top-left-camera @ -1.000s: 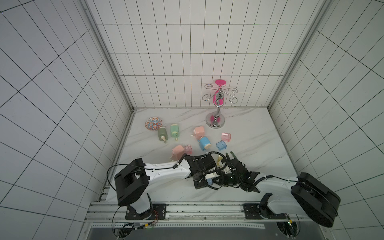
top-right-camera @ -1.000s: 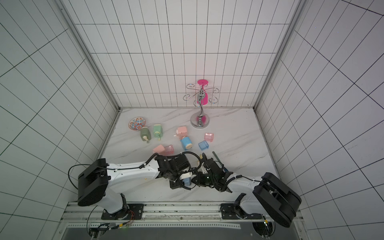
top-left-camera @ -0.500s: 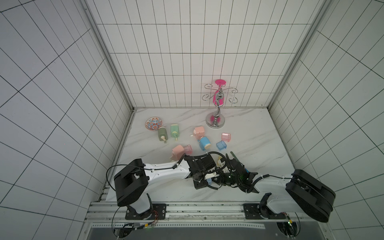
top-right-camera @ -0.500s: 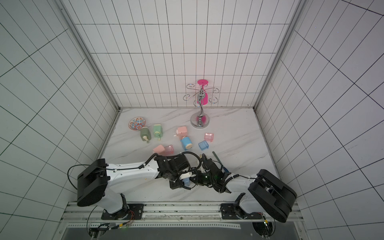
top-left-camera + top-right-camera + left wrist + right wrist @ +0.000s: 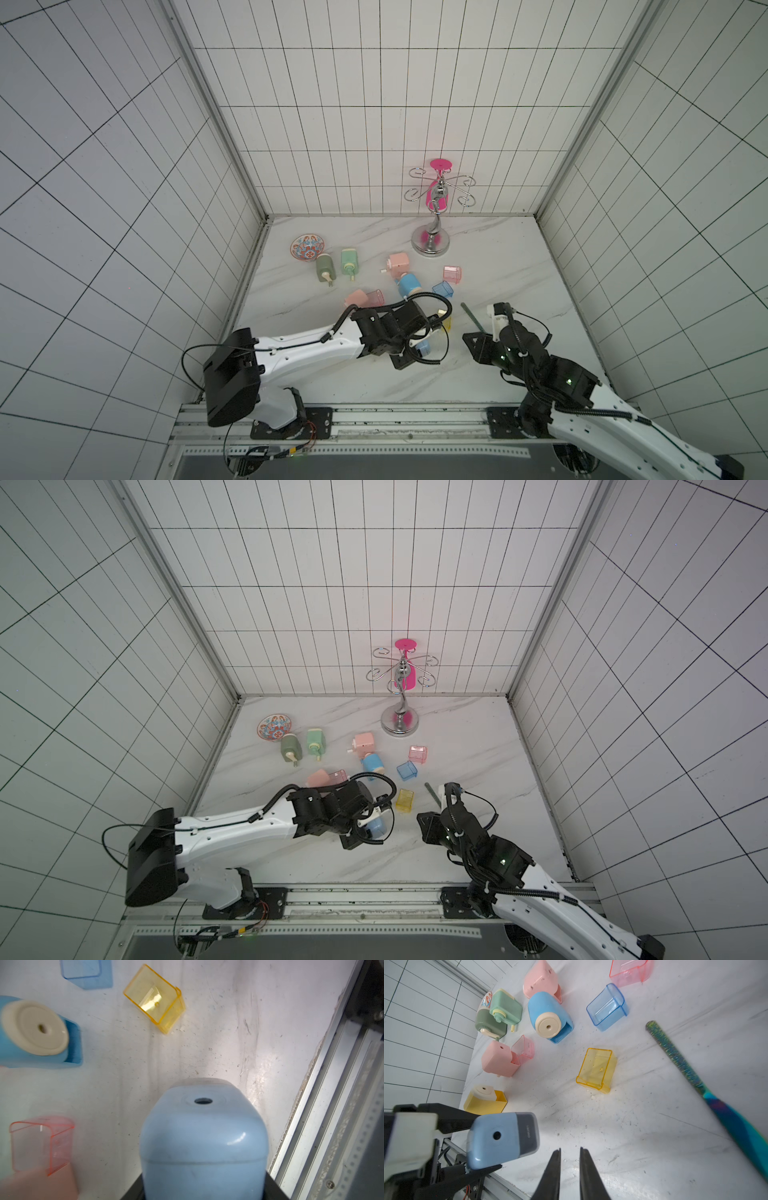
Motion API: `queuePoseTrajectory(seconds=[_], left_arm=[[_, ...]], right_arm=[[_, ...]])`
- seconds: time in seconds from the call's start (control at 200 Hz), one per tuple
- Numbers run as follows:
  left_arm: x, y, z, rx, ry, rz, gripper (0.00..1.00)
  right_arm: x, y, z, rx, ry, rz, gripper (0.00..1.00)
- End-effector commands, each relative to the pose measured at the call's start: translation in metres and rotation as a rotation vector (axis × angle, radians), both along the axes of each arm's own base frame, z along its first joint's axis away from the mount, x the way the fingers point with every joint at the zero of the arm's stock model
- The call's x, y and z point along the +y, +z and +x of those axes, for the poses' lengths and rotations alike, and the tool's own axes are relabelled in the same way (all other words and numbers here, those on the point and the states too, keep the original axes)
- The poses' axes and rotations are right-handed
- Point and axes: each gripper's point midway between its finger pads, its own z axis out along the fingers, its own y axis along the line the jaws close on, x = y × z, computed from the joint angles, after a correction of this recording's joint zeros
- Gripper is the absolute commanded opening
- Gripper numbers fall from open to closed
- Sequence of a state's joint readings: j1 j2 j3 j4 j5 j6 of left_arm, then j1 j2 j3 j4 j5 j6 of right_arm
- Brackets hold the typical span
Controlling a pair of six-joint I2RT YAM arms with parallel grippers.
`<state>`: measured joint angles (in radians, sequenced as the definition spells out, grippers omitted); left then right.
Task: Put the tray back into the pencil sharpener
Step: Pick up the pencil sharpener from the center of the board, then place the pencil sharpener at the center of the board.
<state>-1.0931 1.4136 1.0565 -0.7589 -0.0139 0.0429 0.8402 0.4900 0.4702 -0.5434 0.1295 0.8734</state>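
My left gripper (image 5: 420, 337) is shut on a light blue pencil sharpener (image 5: 497, 1138), held just above the table near its front edge. The sharpener also shows in the left wrist view (image 5: 203, 1136) and in a top view (image 5: 375, 825). A grey translucent tray (image 5: 527, 1132) sits flush in the sharpener's end, on the side facing my right gripper. My right gripper (image 5: 570, 1150) hovers a short way to the right of the sharpener, clear of it. Its jaws stand a narrow gap apart with nothing between them.
A yellow tray (image 5: 596, 1070) lies loose mid-table, and a yellow sharpener (image 5: 485, 1099) stands to the left of the held one. Further back lie a blue sharpener (image 5: 550, 1018), a blue tray (image 5: 607, 1007), pink and green sharpeners, a patterned bowl (image 5: 307, 248) and a hook stand (image 5: 432, 245). A glittery stick (image 5: 675, 1053) lies to the right.
My right gripper has drawn back to the right, away from the sharpener's tray end where it was before. The left gripper still holds the sharpener but has moved it a little further back from the front edge.
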Motion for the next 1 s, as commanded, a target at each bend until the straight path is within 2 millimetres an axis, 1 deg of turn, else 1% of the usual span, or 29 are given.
queuePoseTrajectory(seconds=[0.0, 0.09, 0.19, 0.295, 0.37, 0.455, 0.525, 0.62, 0.695, 0.785, 0.87, 0.994], left_arm=[[0.012, 0.051, 0.029, -0.061, 0.226, -0.091, 0.00], [0.032, 0.073, 0.050, -0.047, 0.382, -0.111, 0.00], [0.055, 0.087, 0.076, -0.002, 0.515, -0.126, 0.00], [0.073, 0.098, 0.103, 0.008, 0.595, -0.141, 0.00], [0.084, 0.100, 0.123, 0.028, 0.640, -0.147, 0.00], [0.094, 0.097, 0.145, 0.047, 0.683, -0.141, 0.00], [0.097, 0.093, 0.163, 0.053, 0.707, -0.129, 0.00], [0.093, 0.087, 0.183, 0.078, 0.729, -0.114, 0.00], [0.089, 0.076, 0.199, 0.098, 0.756, -0.073, 0.00], [0.095, 0.066, 0.219, 0.089, 0.846, -0.017, 0.00], [0.098, 0.058, 0.230, 0.089, 0.899, 0.032, 0.00], [0.105, 0.055, 0.243, 0.057, 0.951, 0.083, 0.00]], right_arm=[[-0.028, -0.007, -0.003, 0.011, -0.044, -0.160, 0.20], [-0.025, -0.009, 0.000, 0.013, -0.040, -0.166, 0.20], [-0.021, -0.011, 0.001, 0.017, -0.032, -0.170, 0.20], [-0.019, -0.013, 0.001, 0.020, -0.026, -0.165, 0.20], [-0.019, -0.014, 0.000, 0.020, -0.023, -0.161, 0.20], [-0.019, -0.015, 0.000, 0.018, -0.024, -0.155, 0.20], [-0.019, -0.015, 0.000, 0.015, -0.022, -0.154, 0.20], [-0.021, -0.015, 0.001, 0.010, -0.028, -0.161, 0.20], [-0.021, -0.015, 0.002, 0.010, -0.028, -0.164, 0.20], [-0.021, -0.016, 0.002, 0.010, -0.031, -0.162, 0.20], [-0.021, -0.018, 0.003, 0.010, -0.036, -0.161, 0.20], [-0.021, -0.018, 0.004, 0.005, -0.034, -0.168, 0.20]])
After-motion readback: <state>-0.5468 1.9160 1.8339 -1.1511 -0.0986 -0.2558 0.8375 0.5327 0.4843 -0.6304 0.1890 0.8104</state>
